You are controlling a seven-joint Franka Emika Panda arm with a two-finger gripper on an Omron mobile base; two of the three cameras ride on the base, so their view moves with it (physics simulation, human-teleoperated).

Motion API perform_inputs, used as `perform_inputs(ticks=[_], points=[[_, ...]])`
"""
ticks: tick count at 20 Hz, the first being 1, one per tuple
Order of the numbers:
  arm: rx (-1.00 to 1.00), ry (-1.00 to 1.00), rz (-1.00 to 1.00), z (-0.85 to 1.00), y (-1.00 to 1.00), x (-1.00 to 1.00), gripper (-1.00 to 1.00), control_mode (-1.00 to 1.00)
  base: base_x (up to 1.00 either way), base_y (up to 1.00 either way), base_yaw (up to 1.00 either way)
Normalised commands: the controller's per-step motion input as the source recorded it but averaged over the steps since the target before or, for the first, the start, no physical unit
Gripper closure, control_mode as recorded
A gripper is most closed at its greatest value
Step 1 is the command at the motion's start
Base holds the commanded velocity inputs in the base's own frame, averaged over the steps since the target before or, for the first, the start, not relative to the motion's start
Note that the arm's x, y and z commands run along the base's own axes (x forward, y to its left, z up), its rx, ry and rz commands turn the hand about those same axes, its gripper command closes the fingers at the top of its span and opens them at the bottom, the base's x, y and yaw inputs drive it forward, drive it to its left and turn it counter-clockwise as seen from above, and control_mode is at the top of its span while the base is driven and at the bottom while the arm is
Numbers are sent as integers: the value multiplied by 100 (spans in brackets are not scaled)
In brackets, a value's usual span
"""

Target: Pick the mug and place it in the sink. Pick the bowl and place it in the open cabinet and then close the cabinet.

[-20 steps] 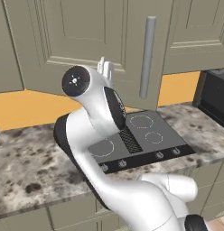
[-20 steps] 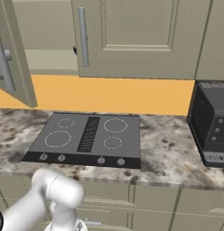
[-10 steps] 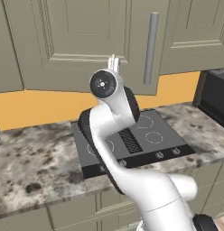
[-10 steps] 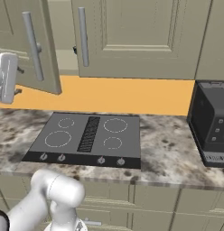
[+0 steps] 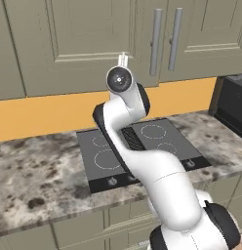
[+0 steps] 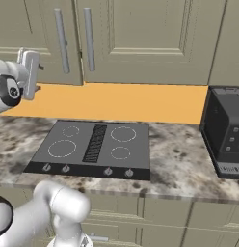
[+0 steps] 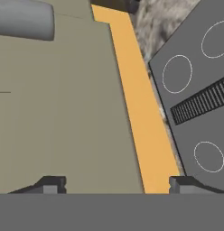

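1. The cabinet point(image 5: 93, 44) spans the wall above the counter with the right door shut and the left door still slightly ajar; its two vertical bar handles point(image 5: 156, 41) stand side by side at the seam.
2. The gripper point(image 7: 114, 182) is raised in front of the lower edge of the left door, just left of the handles in the left base view. Its jaws stand wide apart with nothing between them; in the hand view the fingertips point(image 7: 51, 184) sit well apart against the door panel.
3. Below the cabinet runs an orange backsplash point(image 6: 131, 102).
4. A dark four-ring cooktop point(image 6: 92, 148) lies flat in the speckled granite counter point(image 6: 179, 169).
5. At the far right a black toaster oven point(image 6: 226, 142) stands on the counter, apart from the cooktop.
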Motion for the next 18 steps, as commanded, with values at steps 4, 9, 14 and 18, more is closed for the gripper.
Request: perform_inputs(ticks=[4, 9, 14, 18], points=[[9, 0, 0, -15, 0, 100, -100, -100, 0, 0, 0], [6, -1, 0, -26, 0, 100, -100, -100, 0, 0, 0], [4, -2, 0, -11, -4, 43, -100, -100, 0, 0, 0], [2, 1, 0, 0, -27, 0, -100, -100, 0, 0, 0]])
